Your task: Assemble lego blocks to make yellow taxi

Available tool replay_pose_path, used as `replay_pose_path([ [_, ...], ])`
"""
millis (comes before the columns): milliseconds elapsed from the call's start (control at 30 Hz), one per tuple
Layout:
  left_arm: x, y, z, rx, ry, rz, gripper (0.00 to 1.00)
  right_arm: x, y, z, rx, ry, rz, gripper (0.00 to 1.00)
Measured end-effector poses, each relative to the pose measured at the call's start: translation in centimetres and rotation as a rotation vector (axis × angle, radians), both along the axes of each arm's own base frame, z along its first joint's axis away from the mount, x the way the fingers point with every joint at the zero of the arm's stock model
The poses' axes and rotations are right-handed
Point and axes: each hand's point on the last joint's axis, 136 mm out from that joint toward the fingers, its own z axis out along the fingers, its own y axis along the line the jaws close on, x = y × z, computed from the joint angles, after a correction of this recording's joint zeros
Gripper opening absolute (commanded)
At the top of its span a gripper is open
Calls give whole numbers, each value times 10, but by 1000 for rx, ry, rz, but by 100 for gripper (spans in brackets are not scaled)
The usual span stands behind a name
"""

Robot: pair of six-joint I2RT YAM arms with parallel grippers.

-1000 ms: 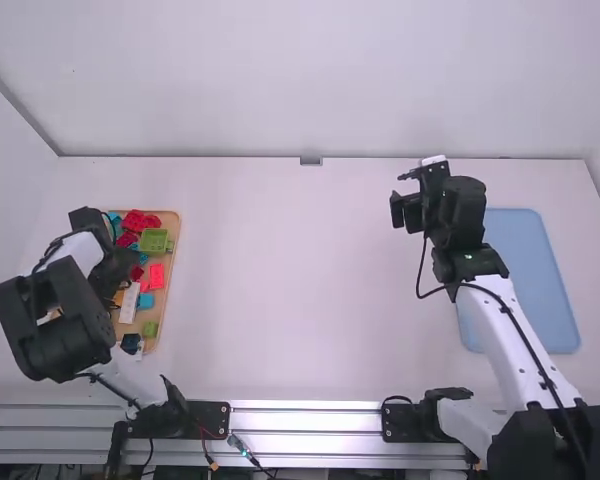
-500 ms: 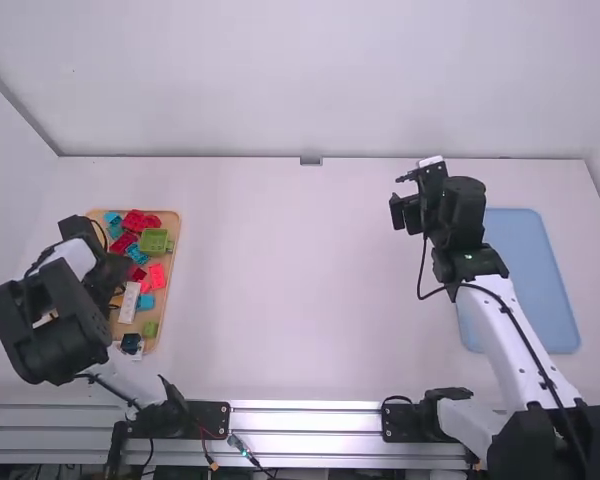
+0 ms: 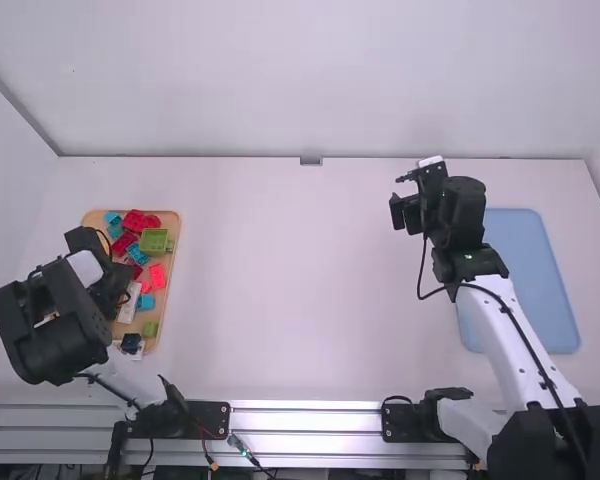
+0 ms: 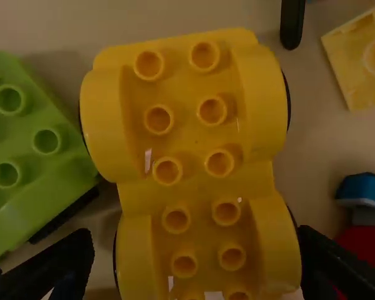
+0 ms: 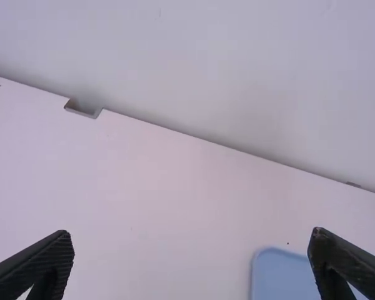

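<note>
In the high view my left gripper (image 3: 122,292) is over the left part of the wooden tray, partly hidden by its own arm. The left wrist view has a yellow wheeled car base (image 4: 190,150) with studs on top, lying between the spread fingers of my left gripper (image 4: 197,262). A gap shows on one side of it. Beside it lie a green block (image 4: 34,150) and a pale yellow block (image 4: 362,59). My right gripper (image 3: 412,195) is held over the table's right part; in the right wrist view, that right gripper (image 5: 190,247) is open with nothing between its fingers.
The wooden tray (image 3: 170,285) also holds red blocks (image 3: 135,220), a green block (image 3: 154,240), blue blocks (image 3: 145,301) and a white block (image 3: 129,306). A blue mat (image 3: 535,290) lies to the right, beside the right arm.
My left gripper has moved a little toward the near side over the tray, covering part of the white block. The right arm has stayed still.
</note>
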Motion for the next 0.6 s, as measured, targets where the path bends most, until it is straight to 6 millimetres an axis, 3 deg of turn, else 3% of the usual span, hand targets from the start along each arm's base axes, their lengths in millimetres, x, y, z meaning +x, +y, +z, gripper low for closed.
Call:
replay_pose_path([
  [100,2,1,-1,8,-12,0,66,0,0,0,0,0,-1,99],
  [433,4,3,6,3,-4,0,55,-3,0,-5,-2,25,-1,99],
  [600,18,12,30,20,-29,-16,52,-4,0,-7,-3,31,1,99],
])
